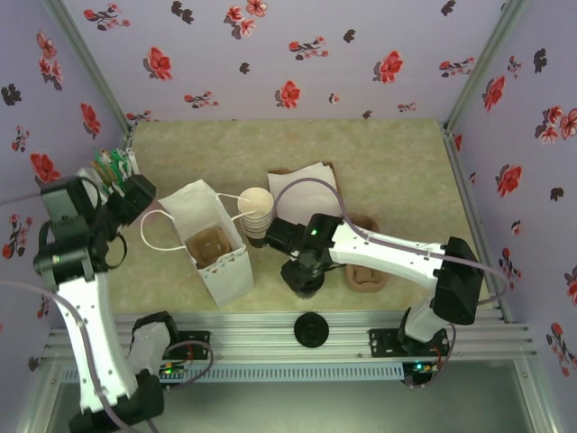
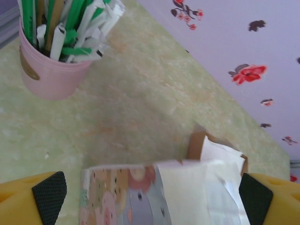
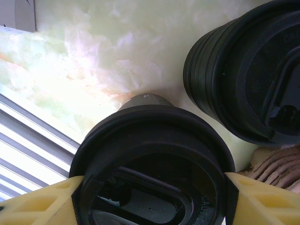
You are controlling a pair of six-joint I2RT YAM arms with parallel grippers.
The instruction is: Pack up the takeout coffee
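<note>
Right gripper [image 3: 154, 199]: jaws straddle the black lid of the takeout coffee [image 3: 150, 140], one yellow finger [image 3: 37, 204] on each side, tips right at the lid rim. Can't tell if it's actually clamping or only touching. In the top view the right gripper [image 1: 302, 271] sits over the cup, which stands upright on the table [image 1: 397, 171] near the front rail, just right of the white paper bag [image 1: 212, 239] and left of the brown pulp tray [image 1: 365, 271]. The dark cup wall just shows beneath the lid in the wrist view. The stack of spare lids [image 3: 253, 70] is just beside the coffee and apart from it, with the tray edge next to it. The stack of lidless cups [image 1: 255, 212] stands behind the gripper, near the bag's open mouth. White paper sheets [image 1: 302, 189] lie on a brown board further back. The bag stands open, something brown inside, one handle out to the left, the other to the right. Left gripper [image 2: 152, 194]: jaws spread wide, nothing pinched, black pads [image 2: 49, 194] far apart with the top edge of the bag [image 2: 187, 187] low between them. It hangs at the far left, close to the pink cup of wrapped straws [image 2: 49, 70].
</note>
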